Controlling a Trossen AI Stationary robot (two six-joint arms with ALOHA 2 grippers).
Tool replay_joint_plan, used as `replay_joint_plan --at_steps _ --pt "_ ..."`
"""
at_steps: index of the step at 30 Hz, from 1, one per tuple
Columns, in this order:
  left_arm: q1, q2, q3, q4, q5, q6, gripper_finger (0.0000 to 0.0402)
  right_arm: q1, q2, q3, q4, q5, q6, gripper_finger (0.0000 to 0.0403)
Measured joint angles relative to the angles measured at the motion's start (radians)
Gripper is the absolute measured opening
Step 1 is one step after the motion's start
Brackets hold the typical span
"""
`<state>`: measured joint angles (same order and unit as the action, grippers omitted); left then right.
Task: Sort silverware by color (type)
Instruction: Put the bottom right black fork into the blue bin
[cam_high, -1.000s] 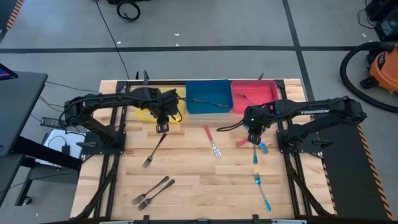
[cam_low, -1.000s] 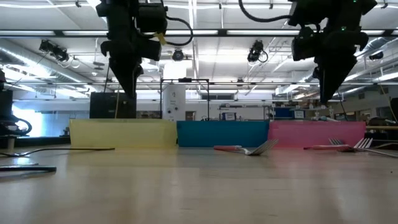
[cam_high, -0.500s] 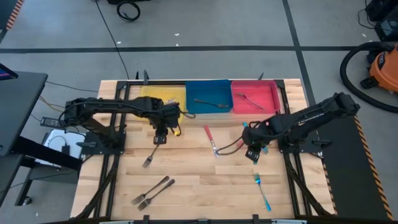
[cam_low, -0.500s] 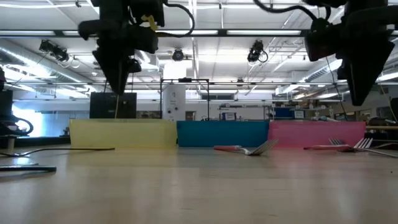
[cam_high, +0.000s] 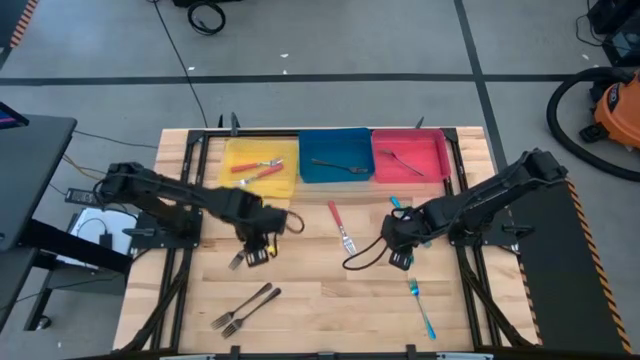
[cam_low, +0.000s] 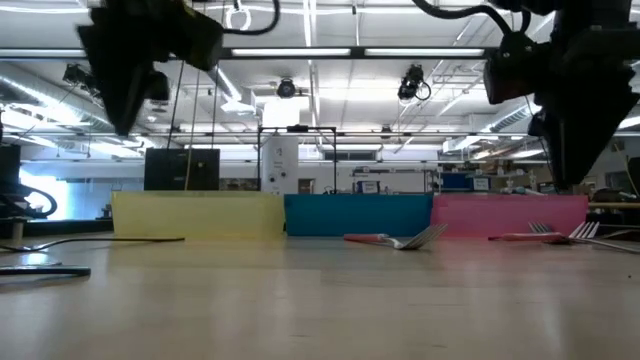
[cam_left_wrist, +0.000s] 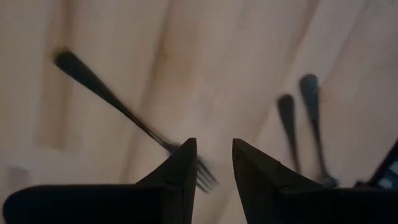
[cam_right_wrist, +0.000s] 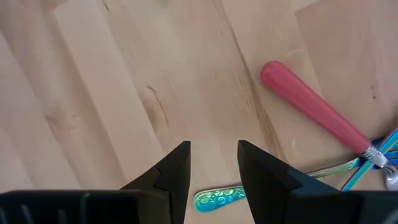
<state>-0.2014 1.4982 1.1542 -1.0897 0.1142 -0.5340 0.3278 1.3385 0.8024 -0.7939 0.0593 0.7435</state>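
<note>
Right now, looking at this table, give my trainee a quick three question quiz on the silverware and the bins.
1. True or false: the yellow bin holds red-handled utensils.
2. Which gripper hovers over a dark grey fork: A left gripper, B right gripper?
3. Fill in: the pair of dark grey forks lies on the ____.

Key: 1 true; 2 A; 3 table.
</note>
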Motion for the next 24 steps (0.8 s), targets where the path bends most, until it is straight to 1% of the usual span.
replay_joint_plan --at_steps 5,9,13,18,24 --pt "-0.146 0.000 0.000 0.020 -0.017 -0.229 0.0103 0.016 0.040 0.000 -0.001 0.000 -0.040 0.0141" --pt "-0.256 0.000 0.000 0.066 -0.093 -0.415 0.0103 0.021 0.060 0.000 0.001 0.000 -0.039 0.0141" --pt "-0.365 0.014 0.000 0.106 -0.161 -0.564 0.0103 0.033 0.069 0.000 0.013 0.000 -0.030 0.0141" --pt "-0.468 0.085 0.000 0.167 -0.203 -0.677 0.0103 0.061 0.069 0.000 0.024 0.000 -0.013 0.0141" --pt "-0.516 0.194 0.000 0.270 -0.200 -0.750 0.0103 0.109 0.069 0.000 0.033 -0.006 0.035 0.0141"
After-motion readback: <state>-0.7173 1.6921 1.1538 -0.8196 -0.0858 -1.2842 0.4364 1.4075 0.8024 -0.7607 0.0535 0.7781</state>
